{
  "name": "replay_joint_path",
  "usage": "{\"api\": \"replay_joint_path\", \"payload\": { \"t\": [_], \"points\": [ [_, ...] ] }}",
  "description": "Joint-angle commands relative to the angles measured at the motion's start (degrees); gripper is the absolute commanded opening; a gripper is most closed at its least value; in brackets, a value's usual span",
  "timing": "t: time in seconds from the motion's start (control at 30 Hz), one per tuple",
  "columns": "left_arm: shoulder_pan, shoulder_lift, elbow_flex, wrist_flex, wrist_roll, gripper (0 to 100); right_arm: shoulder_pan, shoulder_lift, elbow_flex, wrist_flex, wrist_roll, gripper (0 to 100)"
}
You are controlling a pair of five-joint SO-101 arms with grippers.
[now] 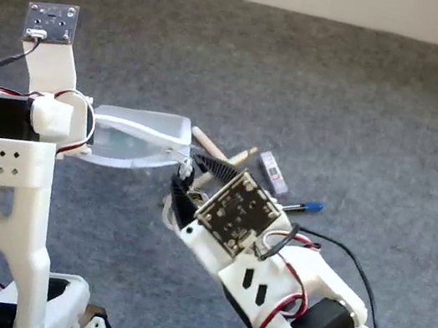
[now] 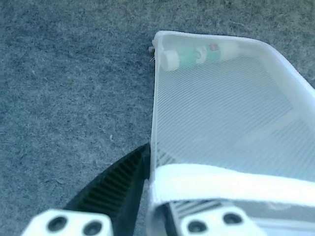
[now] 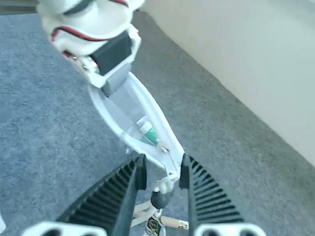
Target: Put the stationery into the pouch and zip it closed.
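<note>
A see-through mesh pouch hangs above the carpet, with my left gripper shut on its one end. In the left wrist view the pouch runs out from the gripper, and a green-and-white glue stick lies inside at its far end. My right gripper sits at the pouch's other end. Its fingers stand slightly open on either side of the zipper corner; the gripper holds nothing firmly. On the carpet lie wooden pencils, a small eraser-like piece and a blue-capped pen.
Grey carpet spreads out behind and to the right of the loose stationery. A pale wall borders the carpet's far edge. The left arm's white tower stands at the near left, and the right arm's body fills the near right.
</note>
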Motion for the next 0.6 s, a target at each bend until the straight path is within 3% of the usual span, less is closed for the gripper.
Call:
{"api": "replay_joint_path", "payload": {
  "t": [0.0, 0.57],
  "points": [
    [-1.27, -0.48, -0.22, 0.26, 0.53, 1, 1.36, -0.75, -3.30, 0.22, 0.18, 10.9],
    [-4.44, -0.48, -0.22, 0.35, 0.53, 1, 14.73, -0.22, -2.59, 1.36, -0.44, 10.9]
  ]
}}
